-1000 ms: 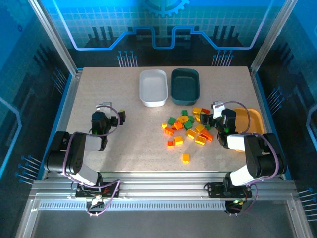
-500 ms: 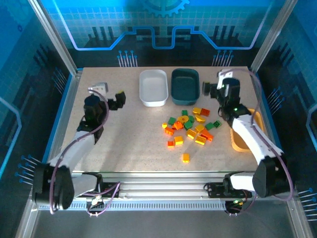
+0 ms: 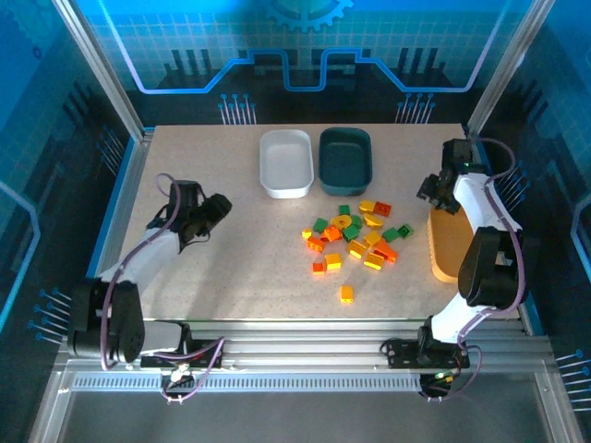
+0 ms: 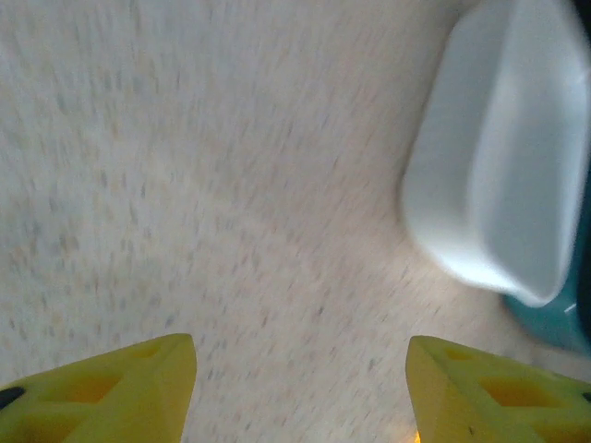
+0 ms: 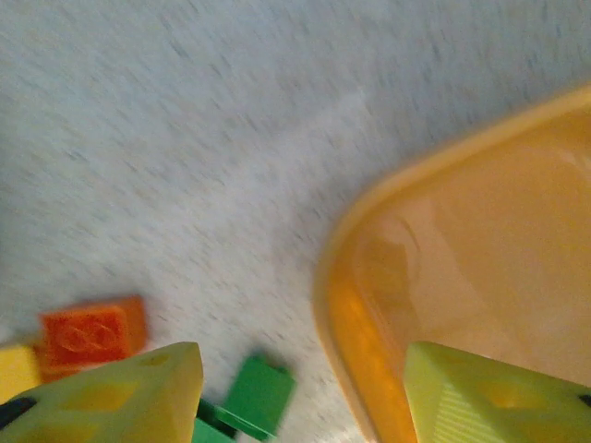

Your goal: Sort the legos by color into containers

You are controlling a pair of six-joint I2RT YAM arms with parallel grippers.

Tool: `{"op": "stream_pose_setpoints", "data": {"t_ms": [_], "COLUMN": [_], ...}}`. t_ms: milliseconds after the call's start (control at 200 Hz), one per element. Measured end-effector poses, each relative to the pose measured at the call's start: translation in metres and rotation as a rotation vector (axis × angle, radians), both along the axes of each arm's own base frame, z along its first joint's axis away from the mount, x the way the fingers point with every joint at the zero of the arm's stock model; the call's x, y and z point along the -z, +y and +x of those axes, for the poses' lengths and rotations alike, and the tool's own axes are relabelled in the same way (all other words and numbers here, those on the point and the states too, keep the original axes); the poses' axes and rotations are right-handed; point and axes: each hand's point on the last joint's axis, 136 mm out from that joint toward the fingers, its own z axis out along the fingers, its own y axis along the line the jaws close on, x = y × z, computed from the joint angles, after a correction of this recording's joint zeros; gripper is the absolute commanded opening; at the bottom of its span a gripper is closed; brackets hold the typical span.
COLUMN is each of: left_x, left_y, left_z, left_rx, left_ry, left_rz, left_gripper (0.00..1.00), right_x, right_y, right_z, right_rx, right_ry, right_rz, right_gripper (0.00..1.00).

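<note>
Here, the left gripper (image 4: pixel 300 392) and right gripper (image 5: pixel 303 388) gape empty above the speckled surface (image 3: pixel 249 268); blocky plastic legos (image 3: pixel 356 248) lie left of the rounded orange-yellow tray (image 3: pixel 450 249).

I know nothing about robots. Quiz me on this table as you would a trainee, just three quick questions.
1. True or false: the white tray is empty.
2. Which tray stands right beside the white tray? A the orange tray; B the dark green tray; C neither.
3. Fill in: the heap of bricks lies on the bare ___.
Key: 1 true; 2 B; 3 table.
</note>
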Motion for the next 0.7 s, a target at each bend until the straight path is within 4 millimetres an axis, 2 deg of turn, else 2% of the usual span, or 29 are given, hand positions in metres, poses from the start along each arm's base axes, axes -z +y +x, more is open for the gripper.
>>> {"op": "stream_pose_setpoints", "data": {"t_ms": [70,135,190,220,280,410,485,700], "left_x": [0.009,0.009,0.007,0.006,0.005,0.007,0.006,-0.003], "left_y": [-0.022,-0.04,-0.052,-0.056,-0.059,-0.061,-0.061,-0.06], "left_z": [-0.009,-0.016,-0.02,-0.021,-0.023,-0.026,-0.028,-0.031], "left_rx": [0.073,0.132,0.171,0.183,0.194,0.2,0.205,0.224], "left_ry": [0.057,0.076,0.08,0.081,0.085,0.098,0.101,0.095], "left_rz": [-0.004,-0.008,-0.011,-0.013,-0.013,-0.013,-0.012,0.003], "left_gripper": [0.64,0.65,0.65,0.65,0.65,0.66,0.67,0.68], "right_x": [0.014,0.023,0.027,0.029,0.033,0.044,0.046,0.044], "right_y": [-0.001,-0.002,-0.002,-0.003,-0.003,-0.002,-0.001,-0.002], "right_z": [-0.016,-0.025,-0.03,-0.031,-0.031,-0.032,-0.032,-0.032], "right_rx": [0.007,0.01,0.006,0.001,-0.006,-0.008,-0.021,-0.027], "right_ry": [0.058,0.094,0.118,0.126,0.14,0.17,0.18,0.189], "right_rz": [-0.012,-0.019,-0.024,-0.027,-0.028,-0.024,-0.033,-0.1], "right_gripper": [0.62,0.6,0.54,0.47,0.36,0.27,0.17,0.02]}}
